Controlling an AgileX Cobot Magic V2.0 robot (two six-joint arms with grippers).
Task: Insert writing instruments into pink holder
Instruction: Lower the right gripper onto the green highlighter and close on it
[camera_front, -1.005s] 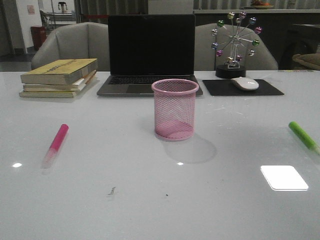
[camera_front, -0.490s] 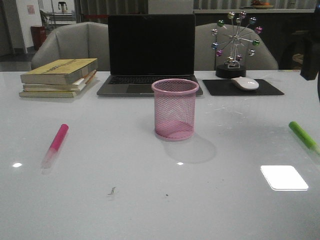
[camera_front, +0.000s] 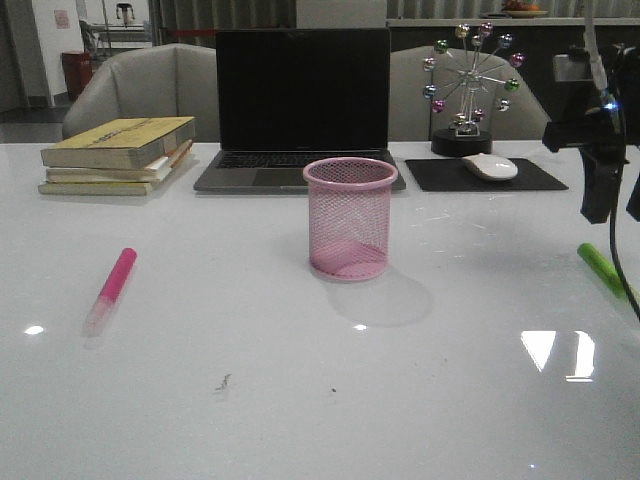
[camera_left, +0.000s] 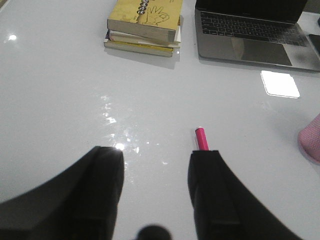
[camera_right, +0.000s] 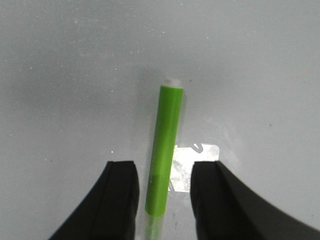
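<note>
The right hand (camera_right: 162, 200) hangs above the green marker (camera_right: 164, 150) at the right edge of the worktop (camera_front: 200, 400), its two black fingers (camera_right: 120, 200) spread apart with the marker's near end lying between them, and nothing gripped. The marker is a smooth, round lime stick with a pale tip at its far end; its long axis runs from far-left to near-right in the front view, flat on the glossy white surface.

The left hand (camera_left: 155, 195) is also spread wide and empty, hovering over the left part of the worktop. The pink marker (camera_left: 201, 138) lies just beyond one fingertip, its far end pointing away toward the laptop (camera_front: 300, 110). In the front view it lies flat, well left of the cup, bright pink at the far end and paler at the near end.

The pink cup (camera_front: 350, 217) stands upright in the middle, round wire mesh with a solid rim, open worktop all around it. Behind it sit the laptop, a stack of books (camera_front: 118, 155), a white mouse (camera_front: 489, 167) on a dark pad (camera_front: 440, 175) and a small wheel ornament (camera_front: 470, 85).
</note>
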